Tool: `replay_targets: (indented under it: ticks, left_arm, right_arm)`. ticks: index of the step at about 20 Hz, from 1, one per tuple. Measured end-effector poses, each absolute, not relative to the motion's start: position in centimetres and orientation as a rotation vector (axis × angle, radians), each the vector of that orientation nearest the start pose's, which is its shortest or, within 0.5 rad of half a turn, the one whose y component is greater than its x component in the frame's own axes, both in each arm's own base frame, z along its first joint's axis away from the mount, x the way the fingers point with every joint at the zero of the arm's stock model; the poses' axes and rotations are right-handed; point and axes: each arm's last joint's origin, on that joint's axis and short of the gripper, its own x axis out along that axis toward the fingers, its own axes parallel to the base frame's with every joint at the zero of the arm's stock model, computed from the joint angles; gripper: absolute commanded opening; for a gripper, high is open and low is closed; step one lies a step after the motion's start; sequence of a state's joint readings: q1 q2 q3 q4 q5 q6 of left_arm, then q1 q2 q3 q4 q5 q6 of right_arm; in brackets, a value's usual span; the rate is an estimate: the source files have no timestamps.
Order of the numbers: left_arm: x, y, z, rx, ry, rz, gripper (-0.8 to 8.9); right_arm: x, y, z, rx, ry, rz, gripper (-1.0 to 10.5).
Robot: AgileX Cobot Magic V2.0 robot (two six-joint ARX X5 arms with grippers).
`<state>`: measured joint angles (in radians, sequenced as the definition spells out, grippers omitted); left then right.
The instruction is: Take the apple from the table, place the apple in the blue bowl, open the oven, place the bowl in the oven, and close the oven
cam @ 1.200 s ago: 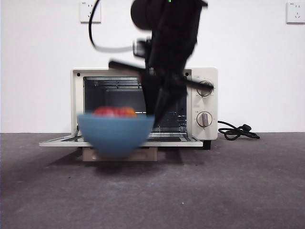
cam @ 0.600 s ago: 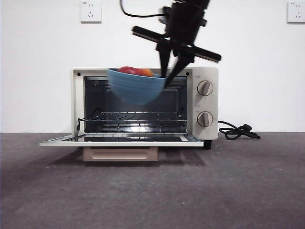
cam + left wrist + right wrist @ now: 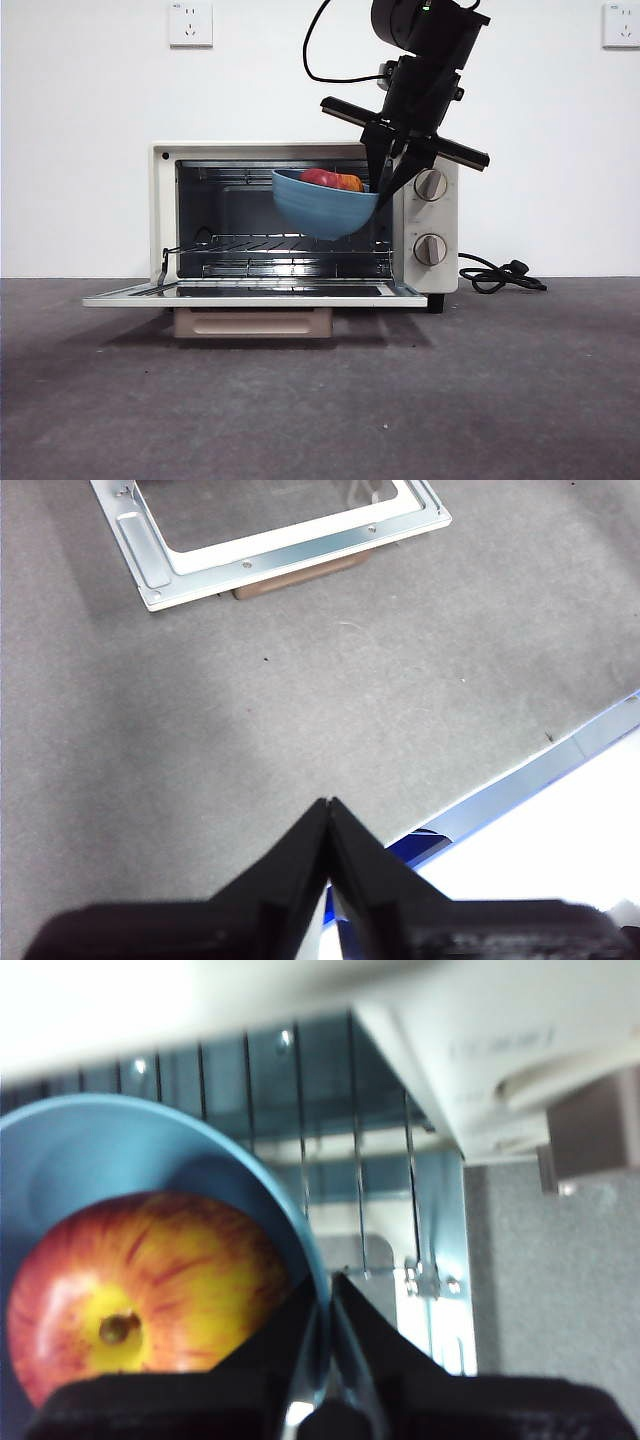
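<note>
The cream-white toaster oven (image 3: 300, 220) stands at the far edge of the dark grey felt-like table (image 3: 320, 400) with its glass door (image 3: 255, 294) folded down flat, while the left gripper (image 3: 328, 825) waits over bare table with its jaws pressed together on nothing. At the right half of the oven mouth, the deep matte blue bowl (image 3: 325, 205) hangs above the wire rack (image 3: 290, 243), and the round red-and-yellow apple (image 3: 140, 1295) lies inside it. The right gripper (image 3: 392, 175) pinches the bowl's right rim between nearly shut jaws; I judge the bowl stiff but heavy on one side, so it may tilt.
</note>
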<state>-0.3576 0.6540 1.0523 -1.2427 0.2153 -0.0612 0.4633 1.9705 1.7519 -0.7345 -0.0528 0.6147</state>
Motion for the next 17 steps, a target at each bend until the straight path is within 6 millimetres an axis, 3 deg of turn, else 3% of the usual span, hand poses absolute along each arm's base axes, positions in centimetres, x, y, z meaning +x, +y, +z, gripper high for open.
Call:
replay_targets:
  ticks: [7, 13, 17]
  left_arm:
    - [6.9, -3.3, 34.2, -0.007, 0.88, -0.537, -0.06]
    - [6.8, -3.4, 34.2, -0.033, 0.893, -0.573, -0.06]
    - [6.7, -3.4, 34.2, -0.035, 0.905, -0.575, -0.06]
  right_arm:
    - [39.7, 17.3, 27.5, 0.444, 1.021, 0.11, -0.1]
    - [39.9, 17.4, 27.2, 0.448, 1.011, 0.105, -0.1]
    - [40.4, 17.7, 25.9, 0.453, 1.05, 0.117, -0.1]
